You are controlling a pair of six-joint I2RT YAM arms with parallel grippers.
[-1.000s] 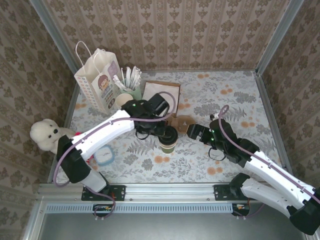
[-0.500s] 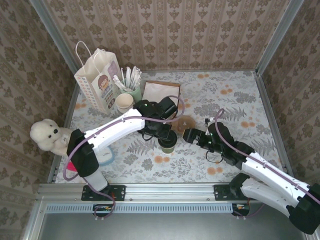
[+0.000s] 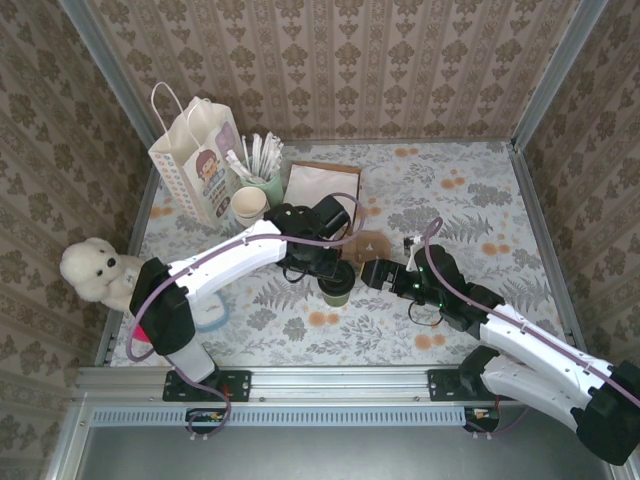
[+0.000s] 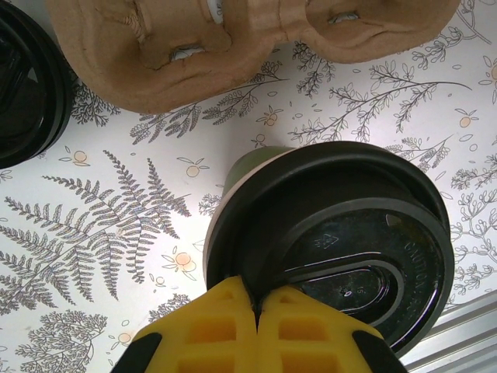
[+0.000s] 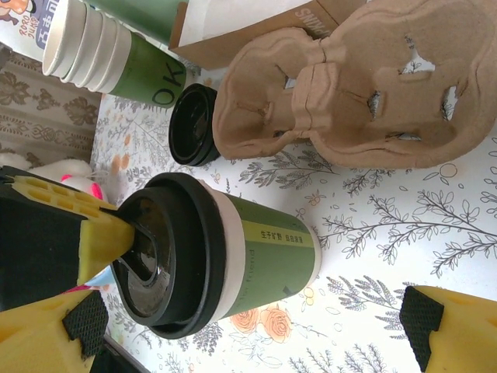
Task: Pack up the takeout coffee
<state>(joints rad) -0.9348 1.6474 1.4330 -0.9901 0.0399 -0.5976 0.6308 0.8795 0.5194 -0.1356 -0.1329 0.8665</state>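
Observation:
The takeout coffee point(image 3: 337, 292), an olive-green cup point(image 5: 272, 256) with a black lid point(image 4: 342, 241), stands upright on the floral table just in front of the brown pulp carrier point(image 3: 371, 243). My left gripper point(image 4: 256, 305) is shut, and its joined yellow fingertips point(image 5: 105, 239) rest on the lid from above. My right gripper point(image 5: 248, 332) is open beside the cup on its right. One finger sits on each side and neither touches it. The carrier point(image 5: 365, 93) has nothing in its slots.
A loose black lid point(image 5: 192, 124) lies left of the carrier. Behind it are a stack of cream cups point(image 5: 81, 39), a green holder of stirrers point(image 3: 268, 182), a brown box point(image 3: 322, 185) and a paper bag point(image 3: 197, 160). A teddy point(image 3: 95, 270) sits at the left edge.
My right gripper has moved left, close up to the cup. My left arm has come down slightly, its gripper now on the lid. The cup has stayed in place.

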